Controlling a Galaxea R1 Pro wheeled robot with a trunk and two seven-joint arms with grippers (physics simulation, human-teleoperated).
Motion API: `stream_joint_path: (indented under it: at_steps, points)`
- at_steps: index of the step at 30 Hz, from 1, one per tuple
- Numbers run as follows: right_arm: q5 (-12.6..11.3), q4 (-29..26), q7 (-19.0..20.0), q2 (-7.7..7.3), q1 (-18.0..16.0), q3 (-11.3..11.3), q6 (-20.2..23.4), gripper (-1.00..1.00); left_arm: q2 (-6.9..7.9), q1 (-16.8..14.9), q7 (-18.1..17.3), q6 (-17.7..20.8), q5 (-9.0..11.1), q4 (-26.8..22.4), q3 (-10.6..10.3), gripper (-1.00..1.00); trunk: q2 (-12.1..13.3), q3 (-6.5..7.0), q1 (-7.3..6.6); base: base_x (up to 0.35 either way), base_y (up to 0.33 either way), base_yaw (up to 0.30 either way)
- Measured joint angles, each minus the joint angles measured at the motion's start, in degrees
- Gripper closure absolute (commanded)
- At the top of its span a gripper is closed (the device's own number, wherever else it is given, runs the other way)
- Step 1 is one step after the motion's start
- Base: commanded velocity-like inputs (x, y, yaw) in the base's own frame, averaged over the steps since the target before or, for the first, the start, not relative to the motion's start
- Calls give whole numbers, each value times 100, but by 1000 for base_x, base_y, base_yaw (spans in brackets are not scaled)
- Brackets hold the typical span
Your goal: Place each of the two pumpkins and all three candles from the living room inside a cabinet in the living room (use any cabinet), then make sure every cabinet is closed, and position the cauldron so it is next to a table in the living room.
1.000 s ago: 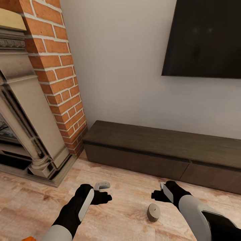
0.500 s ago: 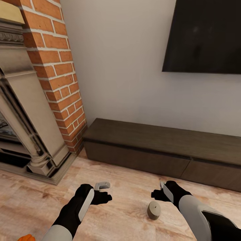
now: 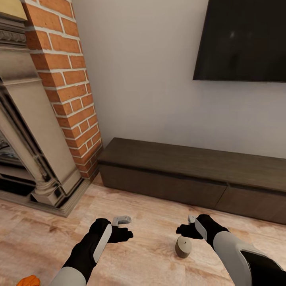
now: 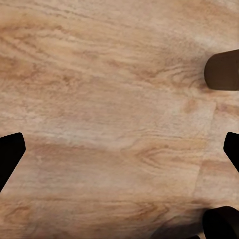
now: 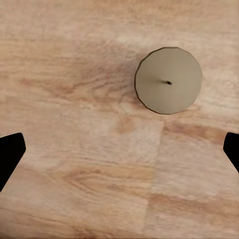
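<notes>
The right gripper [image 3: 186,227] hangs over the wooden floor [image 3: 151,258] with its fingers spread wide and nothing between them; in the right wrist view the two dark fingertips [image 5: 10,154] sit at opposite edges with bare planks between. The candle [image 3: 183,246], a stubby tan cylinder standing upright on the floor, lies just beside this gripper, on the robot's side of it and not touching it. From the right wrist camera the candle [image 5: 169,80] shows its flat round top with a small dark wick at the centre, off to one side of the gap between the fingers.

The left gripper [image 3: 124,227] hovers well apart from the candle, also over bare floor, fingers parted and empty; its wrist view shows the dark fingertips [image 4: 10,157] wide apart above the planks.

Beyond the candle, the cabinet [image 3: 190,174] runs along the white wall, its drawer fronts closed. A dark screen [image 3: 242,39] hangs on the wall above the cabinet. At the cabinet's left end stands a brick column [image 3: 67,87] with a stone fireplace surround [image 3: 28,131]. A pumpkin [image 3: 28,281] is partly visible on the floor, far from the candle, beside the left arm.
</notes>
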Motion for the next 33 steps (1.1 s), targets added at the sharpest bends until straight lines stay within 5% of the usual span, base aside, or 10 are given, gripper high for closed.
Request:
stream_joint_path:
  at_steps: [28, 33]
  points:
    - [2, -10, -160, 1, 2, 0, -18, -100, -17, 0, 0, 0, 0, 0, 0, -100, -1123, -503, 615, 0, 0, 0]
    - [1, -10, -159, 1, 1, 0, -18, -100, -28, -2, 4, 0, -1, 3, 0, -100, -1125, -503, 616, 0, 0, 0]
